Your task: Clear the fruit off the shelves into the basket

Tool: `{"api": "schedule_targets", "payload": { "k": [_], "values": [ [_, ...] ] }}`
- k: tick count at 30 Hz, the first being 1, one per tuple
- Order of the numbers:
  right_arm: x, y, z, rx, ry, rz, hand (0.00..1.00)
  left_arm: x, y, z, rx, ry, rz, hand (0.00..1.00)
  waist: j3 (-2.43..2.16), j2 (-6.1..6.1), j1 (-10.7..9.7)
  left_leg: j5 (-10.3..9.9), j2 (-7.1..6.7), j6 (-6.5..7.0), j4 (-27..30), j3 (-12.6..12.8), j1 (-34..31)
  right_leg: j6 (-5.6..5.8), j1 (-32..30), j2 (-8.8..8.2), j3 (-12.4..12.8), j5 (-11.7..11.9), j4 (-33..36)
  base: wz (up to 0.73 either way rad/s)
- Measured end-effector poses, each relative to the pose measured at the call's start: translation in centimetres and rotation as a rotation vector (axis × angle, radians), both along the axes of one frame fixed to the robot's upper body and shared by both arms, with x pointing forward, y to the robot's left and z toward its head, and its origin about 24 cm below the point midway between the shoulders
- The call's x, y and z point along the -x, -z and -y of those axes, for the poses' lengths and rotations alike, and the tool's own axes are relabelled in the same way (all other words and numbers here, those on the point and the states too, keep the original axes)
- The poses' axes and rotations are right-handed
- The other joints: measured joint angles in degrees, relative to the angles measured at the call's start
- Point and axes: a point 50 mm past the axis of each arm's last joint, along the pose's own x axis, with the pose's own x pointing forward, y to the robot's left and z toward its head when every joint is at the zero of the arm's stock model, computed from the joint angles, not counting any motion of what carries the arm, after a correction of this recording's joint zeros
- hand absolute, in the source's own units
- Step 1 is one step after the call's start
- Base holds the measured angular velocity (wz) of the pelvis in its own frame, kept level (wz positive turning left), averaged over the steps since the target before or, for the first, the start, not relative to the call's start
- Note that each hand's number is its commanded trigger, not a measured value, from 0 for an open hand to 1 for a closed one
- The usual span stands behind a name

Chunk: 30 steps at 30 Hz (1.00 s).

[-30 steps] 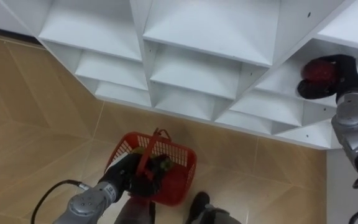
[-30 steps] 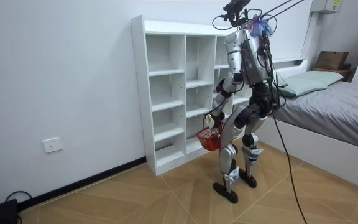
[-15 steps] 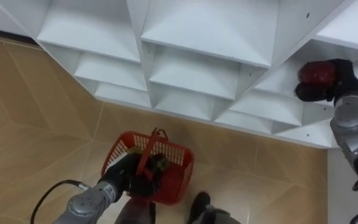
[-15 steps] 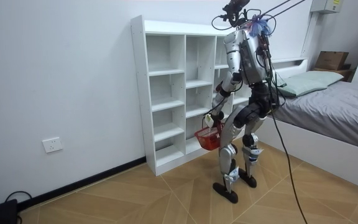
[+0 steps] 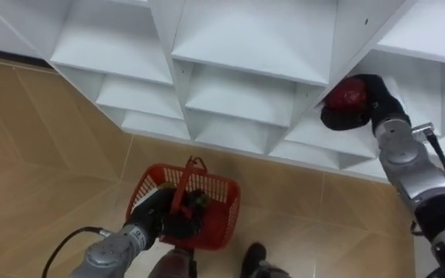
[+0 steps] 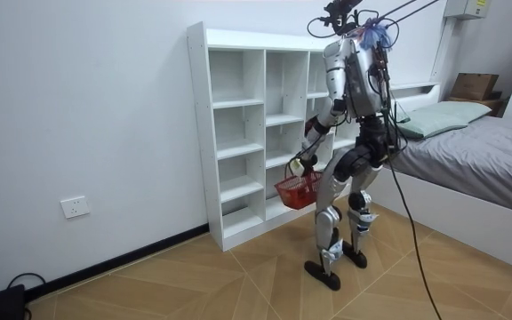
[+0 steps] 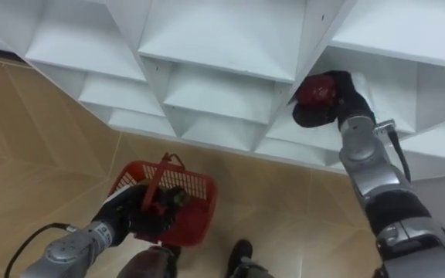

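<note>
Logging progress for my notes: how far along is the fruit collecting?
Done: the red basket hangs from the left hand, a dark item inside. In hand: the right hand grips a red fruit at the white shelf unit. Left: dropping it into the basket.

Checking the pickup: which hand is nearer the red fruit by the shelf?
Right. The right hand is curled round the red fruit; the left hand holds the basket far below.

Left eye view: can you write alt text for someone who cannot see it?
The robot's right hand grips a red fruit at the open shelves of a white closet. Lower down, its left hand carries a red basket above the wooden floor.
</note>
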Motion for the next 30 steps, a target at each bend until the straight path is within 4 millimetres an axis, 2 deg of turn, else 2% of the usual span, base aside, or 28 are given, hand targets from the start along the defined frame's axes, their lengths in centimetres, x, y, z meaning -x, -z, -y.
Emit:
{"api": "schedule_targets", "payload": {
  "k": [3,5,7,13,15,17,20,24,30],
  "values": [
    [1.0,0.9,-0.9,-0.032,-0.064,-0.024,1.00,-0.2,-0.1,0.0,0.009,-0.014,0.009,1.00,-0.38,0.87,-0.80,-0.02,0.28,0.01,-0.13,0.80,1.22,0.09,1.08,0.51,0.54,0.24,-0.72,-0.15],
    [2.0,1.4,-1.8,-0.062,-0.125,-0.033,1.00,-0.3,-0.2,0.4,0.030,-0.024,0.021,1.00,-0.92,1.78,-1.28,-0.01,0.41,0.00,-1.02,1.52,2.17,0.08,1.39,0.71,1.35,0.58,-1.22,-0.17],
    [2.6,1.7,-2.5,-0.089,-0.166,-0.043,1.00,-0.4,-0.2,0.6,0.040,-0.026,0.022,1.00,-1.18,2.22,-1.75,0.06,0.41,-0.08,-1.34,1.84,2.71,0.06,1.49,0.76,2.11,0.66,-1.13,-0.16],
    [4.3,2.4,-5.6,-0.192,-0.305,-0.057,1.00,-0.2,-0.2,0.7,0.050,-0.021,0.026,1.00,-1.32,2.53,-2.12,0.09,0.63,-0.12,-2.04,3.17,4.65,0.06,2.38,0.97,3.28,0.93,-1.37,-0.09],
    [4.7,2.1,-6.8,-0.212,-0.372,-0.051,1.00,0.2,0.1,0.8,0.054,-0.021,0.012,1.00,-1.64,3.06,-3.04,0.30,0.53,0.02,-2.31,3.13,4.69,0.21,2.53,0.98,3.26,1.10,-1.61,0.00],
    [5.3,2.7,-8.0,-0.253,-0.433,-0.072,1.00,0.8,0.5,1.2,0.071,-0.021,-0.009,1.00,-2.04,3.80,-3.52,0.55,0.56,0.06,-3.15,3.18,5.50,0.33,3.56,1.61,3.37,2.00,-3.20,-0.05],
    [6.4,3.8,-8.6,-0.288,-0.464,-0.122,1.00,0.8,0.5,1.6,0.085,-0.020,-0.008,1.00,-2.10,4.04,-3.34,1.00,0.48,0.10,-4.05,3.22,5.78,0.50,3.78,1.93,4.07,2.47,-4.18,0.00],
    [7.7,5.1,-9.0,-0.328,-0.473,-0.177,1.00,1.0,0.6,2.0,0.092,-0.013,-0.011,1.00,-2.04,4.29,-3.54,1.00,0.53,0.10,-4.06,3.19,5.70,0.45,3.89,1.94,3.74,2.64,-4.47,-0.01],
    [9.3,6.5,-10.0,-0.374,-0.507,-0.243,1.00,1.3,0.8,3.1,0.133,0.008,-0.021,1.00,-2.02,5.64,-3.59,0.98,0.52,0.12,-4.34,3.76,5.39,0.51,3.21,1.91,3.89,2.63,-4.04,-0.04]
  ]
}}
